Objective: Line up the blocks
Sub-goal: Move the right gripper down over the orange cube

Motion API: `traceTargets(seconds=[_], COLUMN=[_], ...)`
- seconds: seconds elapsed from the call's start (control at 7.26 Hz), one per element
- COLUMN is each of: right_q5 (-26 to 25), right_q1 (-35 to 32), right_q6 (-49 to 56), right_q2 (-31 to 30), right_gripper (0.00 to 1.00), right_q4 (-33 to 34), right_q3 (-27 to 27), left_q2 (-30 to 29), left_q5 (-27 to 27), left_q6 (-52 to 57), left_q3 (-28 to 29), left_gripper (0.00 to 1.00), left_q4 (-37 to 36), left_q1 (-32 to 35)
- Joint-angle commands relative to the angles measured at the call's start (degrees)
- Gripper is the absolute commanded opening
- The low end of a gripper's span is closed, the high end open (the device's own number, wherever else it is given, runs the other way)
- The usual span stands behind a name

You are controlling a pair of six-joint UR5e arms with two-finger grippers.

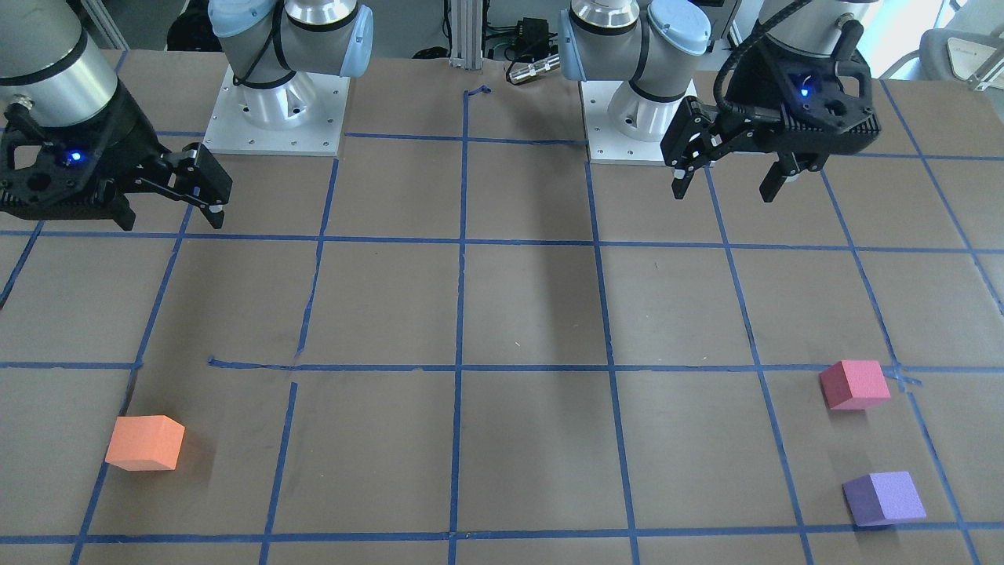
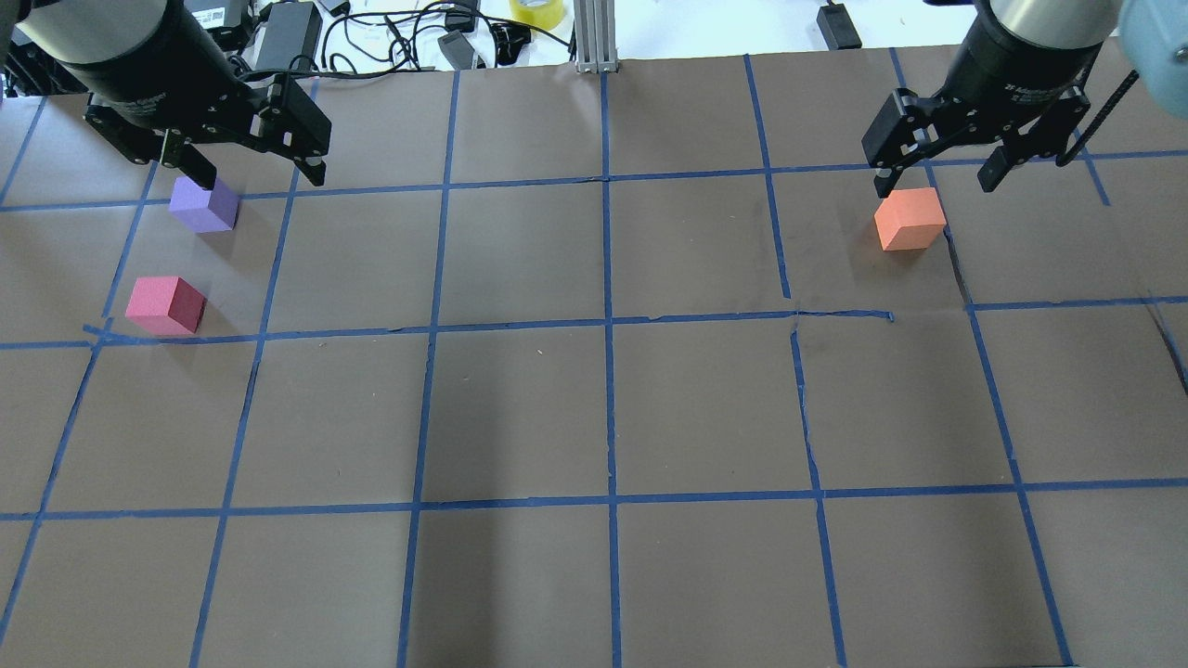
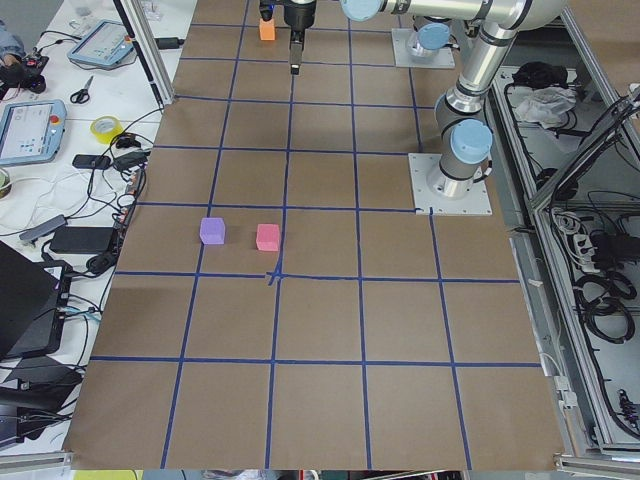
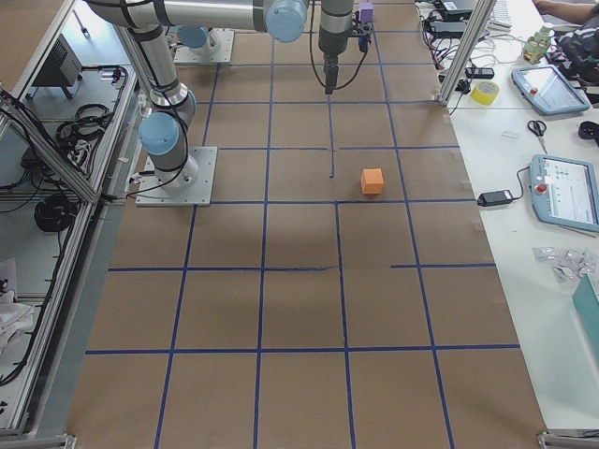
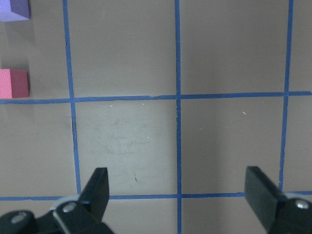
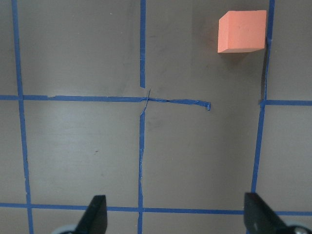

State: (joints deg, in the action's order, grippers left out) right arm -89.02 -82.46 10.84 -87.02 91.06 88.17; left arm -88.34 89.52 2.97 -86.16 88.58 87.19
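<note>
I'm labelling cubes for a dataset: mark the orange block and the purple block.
orange block (image 2: 910, 219), overhead exterior view, middle of the cube.
purple block (image 1: 894, 494), exterior front-facing view, its lighter face.

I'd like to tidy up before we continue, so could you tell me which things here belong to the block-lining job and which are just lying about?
Job: orange block, pinkish-red block, purple block, left claw, right claw, both open.
Lying about: yellow tape roll, scissors, teach pendant.
</note>
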Motion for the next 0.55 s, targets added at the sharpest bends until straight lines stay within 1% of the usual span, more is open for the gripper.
traceTargets(seconds=[0.0, 0.14, 0.28, 0.41], right_q5=[-0.1, -0.01, -0.27, -0.1], right_q1=[4.39, 5.02, 5.2, 5.21], right_q6=[9.52, 10.08, 11.04, 14.88], right_q2=[4.03, 5.96, 8.77, 11.4], right_gripper=[1.0, 1.0, 1.0, 1.0], right_q4=[5.79, 7.54, 11.91, 14.74], right_q3=[-0.02, 0.07, 0.07, 0.07], left_q2=[0.7, 1.15, 1.24, 1.06], left_q5=[-0.14, 0.56, 0.92, 0.57], left_q6=[-0.25, -0.25, -0.25, -0.16], left_q3=[0.55, 0.47, 0.47, 0.29], left_gripper=[1.0, 1.0, 1.0, 1.0], left_q4=[-0.69, -0.61, -0.6, -0.69], left_q1=[0.0, 0.08, 0.0, 0.0])
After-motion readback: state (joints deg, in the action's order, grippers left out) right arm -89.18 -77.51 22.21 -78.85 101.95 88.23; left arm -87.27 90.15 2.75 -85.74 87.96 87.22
